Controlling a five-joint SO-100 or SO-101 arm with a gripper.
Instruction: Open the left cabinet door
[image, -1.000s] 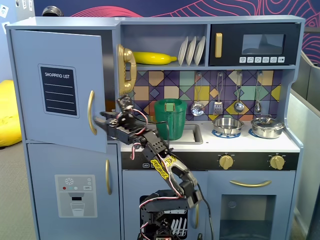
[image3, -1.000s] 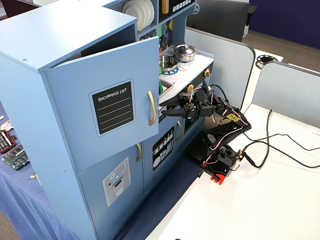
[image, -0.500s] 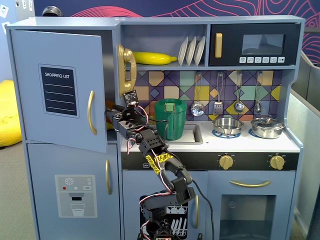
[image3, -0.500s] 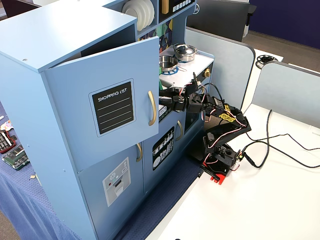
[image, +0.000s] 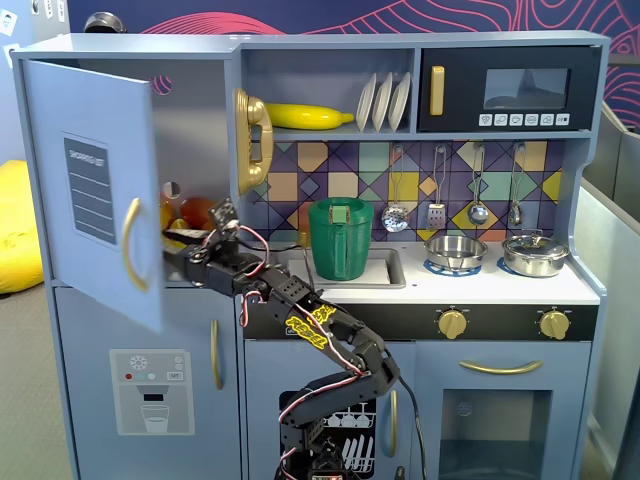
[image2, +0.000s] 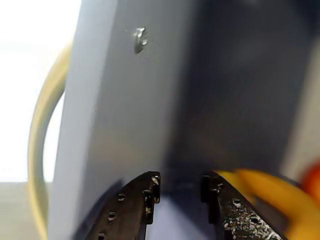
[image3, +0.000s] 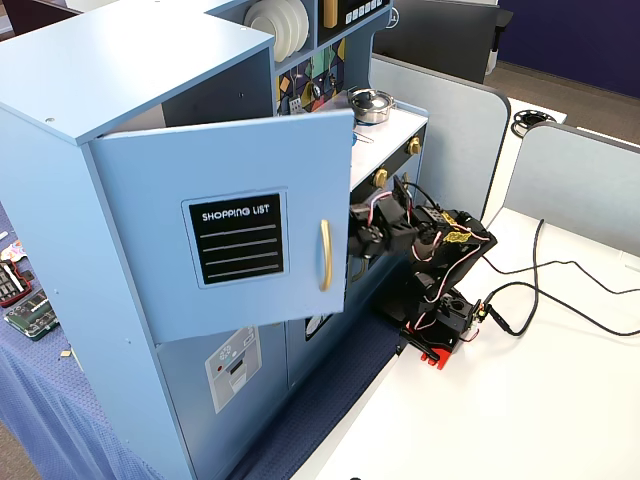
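Note:
The left cabinet door (image: 90, 190) with the "SHOPPING LIST" panel (image3: 236, 238) stands partly open, swung out from the cabinet. Its gold bar handle (image: 130, 245) is on the outer face and shows in the other fixed view (image3: 324, 255) and at the wrist view's left edge (image2: 42, 125). My gripper (image: 168, 262) reaches behind the door's free edge, at handle height (image3: 352, 240). In the wrist view the gripper (image2: 180, 182) is open and empty. Its left finger (image2: 135, 205) lies close to the door's inner face (image2: 115, 100).
Orange and red toy food (image: 185, 215) lies inside the opened cabinet, right of the jaws (image2: 270, 190). A green pitcher (image: 340, 238) stands in the sink beside my arm. The water-dispenser door (image: 150, 390) is below. A black cable (image3: 560, 270) crosses the white table.

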